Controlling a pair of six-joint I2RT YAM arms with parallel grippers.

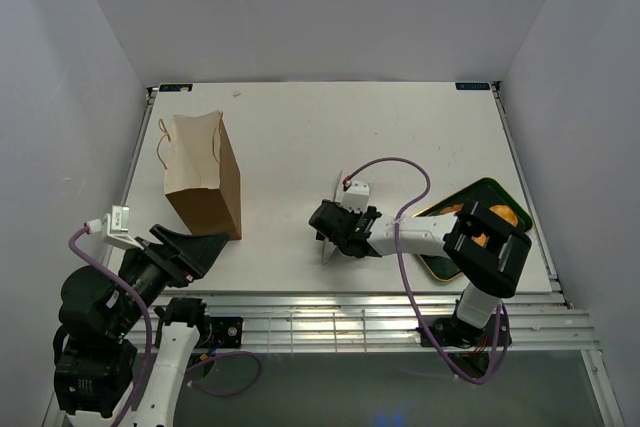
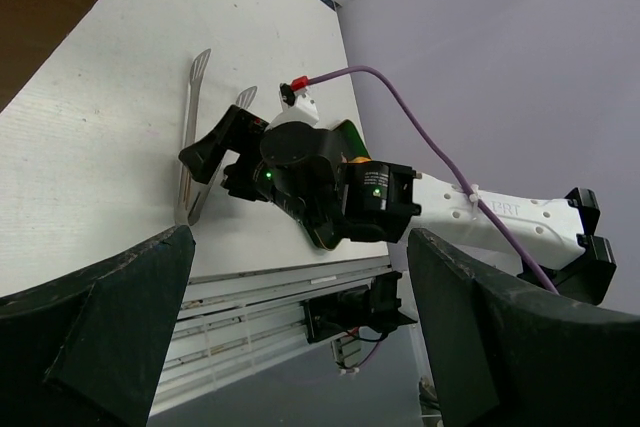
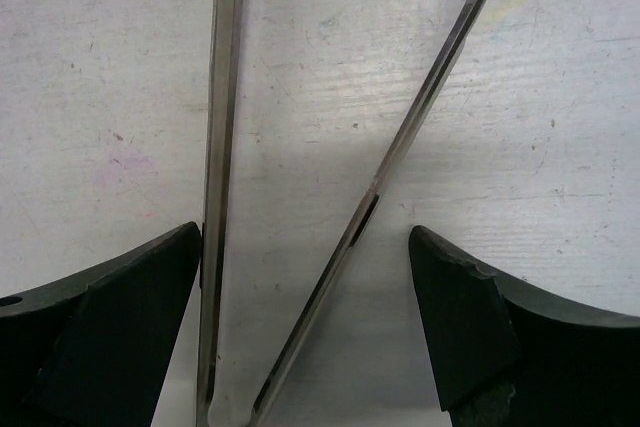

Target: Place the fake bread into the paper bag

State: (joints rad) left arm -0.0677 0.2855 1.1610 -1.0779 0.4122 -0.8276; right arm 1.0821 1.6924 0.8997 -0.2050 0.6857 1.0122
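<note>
Right gripper (image 1: 328,223): jaws spread wide, straddling the steel tongs (image 3: 222,147), which lie flat on the table (image 1: 300,127). Nothing is grasped. Left gripper (image 1: 203,247): likewise released and empty, near the bag (image 1: 200,172).

Bread (image 1: 500,215) sits on the tray (image 1: 440,269) at right, partly hidden by the right arm. The bag stands upright at left rear, well apart.

Judged step: taking up the tongs. The next move calls for closing squarely on both tong arms without skidding them.

Table white and scuffed. Plain pale walls enclose three sides.
</note>
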